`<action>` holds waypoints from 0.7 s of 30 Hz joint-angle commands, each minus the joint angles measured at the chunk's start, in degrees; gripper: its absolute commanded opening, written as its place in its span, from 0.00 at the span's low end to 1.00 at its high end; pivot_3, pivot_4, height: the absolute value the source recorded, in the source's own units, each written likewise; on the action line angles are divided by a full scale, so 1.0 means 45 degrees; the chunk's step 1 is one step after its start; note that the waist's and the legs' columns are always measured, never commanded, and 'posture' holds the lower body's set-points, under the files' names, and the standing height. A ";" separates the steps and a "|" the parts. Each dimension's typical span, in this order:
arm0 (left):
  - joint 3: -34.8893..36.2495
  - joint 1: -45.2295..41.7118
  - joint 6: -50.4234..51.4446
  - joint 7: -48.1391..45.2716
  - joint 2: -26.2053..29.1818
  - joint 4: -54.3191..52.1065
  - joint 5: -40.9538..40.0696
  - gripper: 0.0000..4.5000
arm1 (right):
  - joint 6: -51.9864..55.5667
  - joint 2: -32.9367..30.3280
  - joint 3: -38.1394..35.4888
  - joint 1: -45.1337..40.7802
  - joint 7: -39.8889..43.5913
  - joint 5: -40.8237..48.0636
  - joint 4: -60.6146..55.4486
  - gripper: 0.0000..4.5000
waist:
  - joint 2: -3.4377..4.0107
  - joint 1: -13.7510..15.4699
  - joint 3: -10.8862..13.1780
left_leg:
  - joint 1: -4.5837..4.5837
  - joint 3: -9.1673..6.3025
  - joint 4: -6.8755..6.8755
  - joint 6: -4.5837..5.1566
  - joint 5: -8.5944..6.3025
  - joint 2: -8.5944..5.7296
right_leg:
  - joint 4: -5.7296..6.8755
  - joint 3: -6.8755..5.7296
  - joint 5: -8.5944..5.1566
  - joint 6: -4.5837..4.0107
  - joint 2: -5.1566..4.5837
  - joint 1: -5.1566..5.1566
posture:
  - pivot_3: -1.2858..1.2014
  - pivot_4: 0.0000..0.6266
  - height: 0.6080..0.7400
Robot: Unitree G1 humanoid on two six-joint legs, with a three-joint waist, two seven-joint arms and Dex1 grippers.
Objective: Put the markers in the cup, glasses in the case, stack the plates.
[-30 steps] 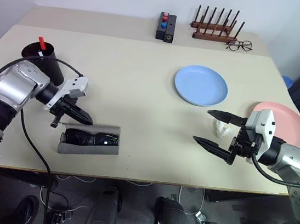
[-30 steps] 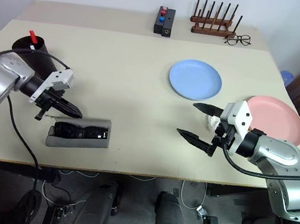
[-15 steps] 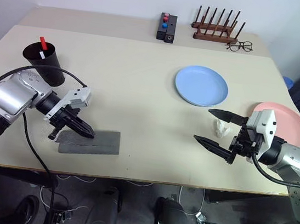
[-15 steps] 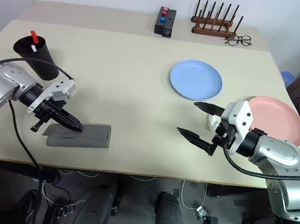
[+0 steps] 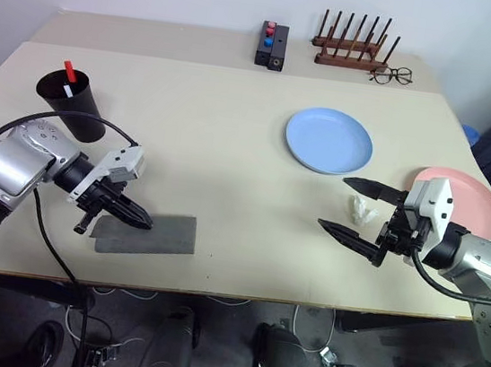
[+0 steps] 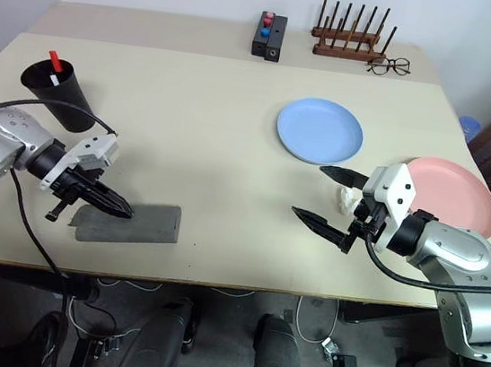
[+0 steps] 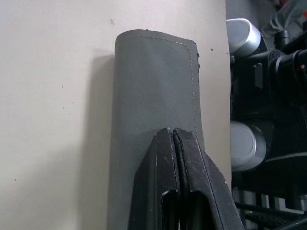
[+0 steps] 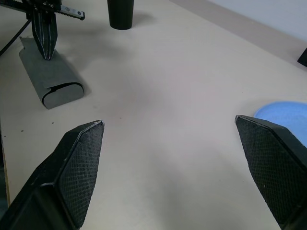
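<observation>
While my left hand (image 5: 139,218) is pinched tight, it rests on the case (image 5: 159,234).
My right hand (image 5: 355,211) is spread wide beside the pink plate (image 5: 483,202).

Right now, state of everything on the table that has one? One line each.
case: flap folded shut, lying flat
cup: upright, markers standing inside
blue plate: flat, unstacked
pink plate: flat, apart from the blue one
left gripper: shut, tips over the case
right gripper: open, holding nothing
</observation>
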 commanded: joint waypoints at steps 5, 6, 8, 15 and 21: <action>0.0035 -0.0211 0.0953 -0.0044 0.0449 -0.0600 -0.0868 0.40 | -0.0096 0.0041 -0.0169 -0.0337 -0.0103 0.0092 -0.0261 1.00 | 0.0000 -0.0001 0.0000 | -0.0001 0.0001 0.0000 0.0000 0.0000 0.0000 | 0.0001 0.0002 0.0000 0.0000 0.0000 0.0000 | 0.52 0.24 1.00; -0.0165 -0.0393 0.1393 -0.0044 0.0707 -0.0735 -0.1355 0.52 | -0.0092 0.0046 -0.0159 -0.0356 -0.0104 0.0094 -0.0246 1.00 | 0.0000 -0.0003 0.0000 | -0.0001 0.0001 0.0000 0.0000 0.0000 0.0001 | 0.0000 0.0002 0.0000 0.0000 0.0000 0.0000 | 0.52 0.24 1.00; -0.0502 -0.0805 0.2290 -0.0044 0.1301 -0.1065 -0.2562 0.75 | -0.0080 0.0045 -0.0143 -0.0392 -0.0113 0.0095 -0.0231 1.00 | -0.0008 -0.0007 0.0005 | -0.0002 0.0001 -0.0001 0.0000 0.0000 0.0002 | 0.0001 0.0002 0.0000 0.0000 0.0000 -0.0001 | 0.52 0.24 1.00; -0.0066 -0.2384 0.3184 -0.0044 0.1027 -0.0073 -0.4008 0.98 | -0.0127 0.0131 -0.0089 -0.0673 -0.0321 -0.0050 -0.0048 1.00 | -0.0006 0.0003 0.0004 | -0.0003 0.0001 0.0001 -0.0001 0.0000 0.0000 | -0.0004 0.0001 -0.0001 0.0001 -0.0001 0.0002 | 0.52 0.24 1.00; 0.2663 -0.3335 0.1929 0.0805 -0.1615 0.2365 -0.3551 0.98 | 0.0204 0.0269 -0.0083 -0.1283 -0.0938 -0.0332 0.0589 1.00 | -0.0012 0.0009 0.0005 | -0.0007 -0.0003 0.0016 0.0001 0.0001 -0.0002 | 0.0006 -0.0006 0.0000 0.0001 0.0002 0.0003 | 0.52 0.24 1.00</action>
